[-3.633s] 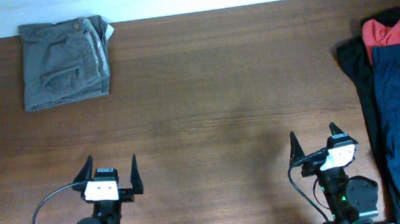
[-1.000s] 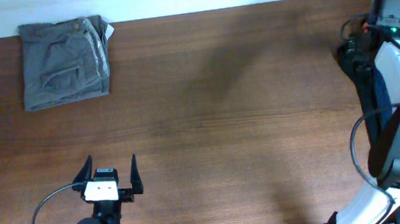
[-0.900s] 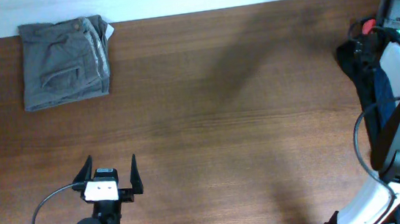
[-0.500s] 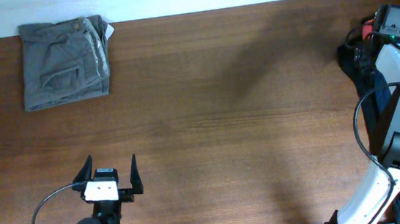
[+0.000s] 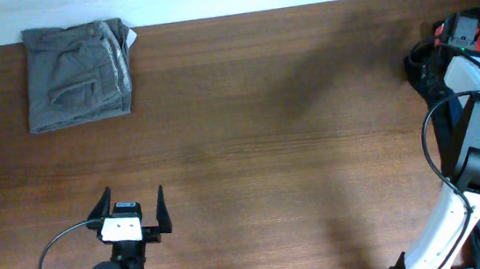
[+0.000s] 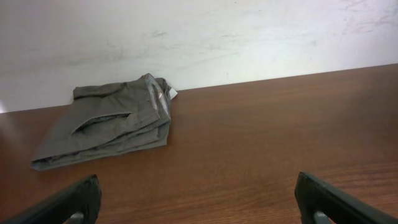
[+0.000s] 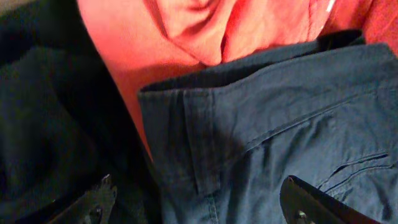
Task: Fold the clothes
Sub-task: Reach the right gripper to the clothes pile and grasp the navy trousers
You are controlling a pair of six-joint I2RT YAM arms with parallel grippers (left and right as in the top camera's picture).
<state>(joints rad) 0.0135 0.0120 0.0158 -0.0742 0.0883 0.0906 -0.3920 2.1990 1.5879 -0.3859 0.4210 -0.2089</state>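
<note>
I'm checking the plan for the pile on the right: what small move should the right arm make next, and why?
Probably lower the right gripper and close on the waistband corner of the navy garment. Its jaws stand open over that edge. The garment lies on top of the red tee and the black garment, so it looks free to drag onto the table.

Table: dark brown wood-grain tabletop (image 5: 249, 134) fills almost the whole overhead view, with the grain running left to right.
Wall: pale off-white wall (image 6: 199, 37), faintly scuffed, meets the table's far edge.
Light: soft and even, with a faint blurred shadow (image 5: 305, 80) on the wood towards the right.
</note>
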